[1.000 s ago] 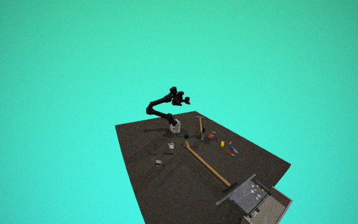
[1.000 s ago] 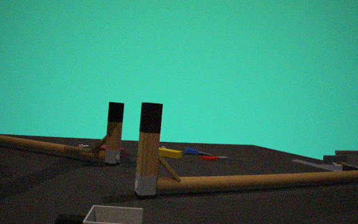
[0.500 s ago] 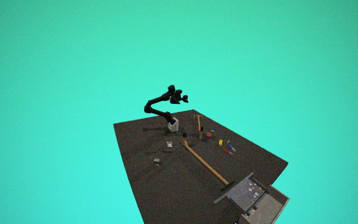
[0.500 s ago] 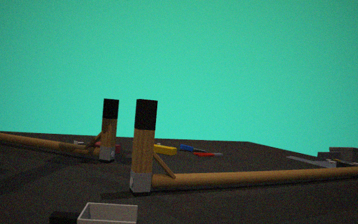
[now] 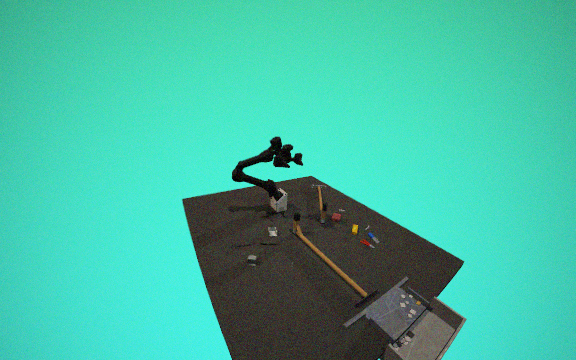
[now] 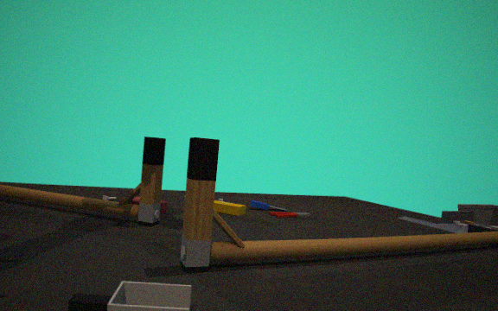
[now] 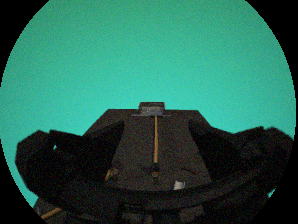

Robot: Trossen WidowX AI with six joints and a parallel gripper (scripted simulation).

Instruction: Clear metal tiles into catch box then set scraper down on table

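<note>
The dark table [image 5: 248, 310] [image 6: 361, 276] [image 7: 135, 145] sits in plain green all around, and the long scraper [image 5: 330, 263] [image 6: 340, 250] [image 7: 156, 140] lies on it, reaching toward the bench plate [image 5: 393, 312] [image 7: 151, 111] — the top view shows little tiles [image 5: 412, 312] there, but the outside view misses the wide-open, empty gripper [image 5: 293, 156] [image 7: 156, 123].

A single black jointed arm rises from its foot on the surface. Seen from above, its lower link slants toward ten o'clock up to a bent elbow; the upper link then runs toward two o'clock to the wrist. The pincer [image 5: 298, 159] [image 7: 156, 123] hangs high, well above the surface, its two dark fingers spread wide, nothing between them.
</note>
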